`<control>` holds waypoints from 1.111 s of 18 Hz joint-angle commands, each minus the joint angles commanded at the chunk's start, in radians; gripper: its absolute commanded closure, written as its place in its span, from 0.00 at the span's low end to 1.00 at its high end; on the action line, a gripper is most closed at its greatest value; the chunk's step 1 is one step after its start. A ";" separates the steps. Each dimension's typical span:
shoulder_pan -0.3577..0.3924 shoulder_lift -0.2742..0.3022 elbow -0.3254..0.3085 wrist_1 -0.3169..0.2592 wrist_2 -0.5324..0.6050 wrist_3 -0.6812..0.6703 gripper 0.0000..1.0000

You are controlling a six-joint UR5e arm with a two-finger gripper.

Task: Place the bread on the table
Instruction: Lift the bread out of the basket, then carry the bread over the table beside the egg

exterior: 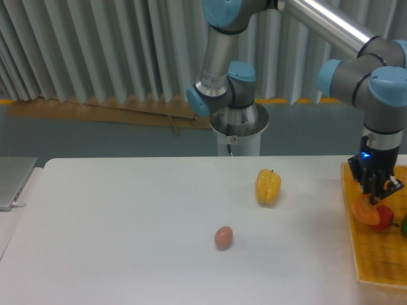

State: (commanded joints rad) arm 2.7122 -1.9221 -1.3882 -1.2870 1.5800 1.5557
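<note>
Gripper [376, 197] pinching an orange end-on piece, likely the bread [365, 211], lifted above the yellow basket [375, 267] at the table's [127, 241] right edge. Red pepper [383, 217] overlaps it, so the grip is hard to confirm. Yellow pepper [268, 186] and egg-shaped thing [223, 237] sit mid-table.

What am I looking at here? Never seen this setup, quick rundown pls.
One fixed camera faces a white table. Behind it stands a robot arm, silver tubes with blue joints, reaching over to the right. Its gripper hangs over a yellow basket at the table's right edge and is shut on an orange-brown piece, apparently the bread, seen end-on. A red thing sits right beside it; I can't identify it. On the table lie a yellow pepper and a small pinkish egg-shaped thing.
</note>
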 joint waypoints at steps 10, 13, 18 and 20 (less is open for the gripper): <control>-0.166 -0.002 -0.022 0.009 -0.008 -0.293 1.00; -0.209 -0.009 -0.022 0.012 -0.006 -0.380 1.00; -0.250 -0.034 -0.023 0.026 -0.008 -0.437 1.00; -0.272 -0.049 -0.031 0.049 -0.003 -0.480 1.00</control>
State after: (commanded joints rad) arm 2.4406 -1.9711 -1.4189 -1.2380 1.5769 1.0755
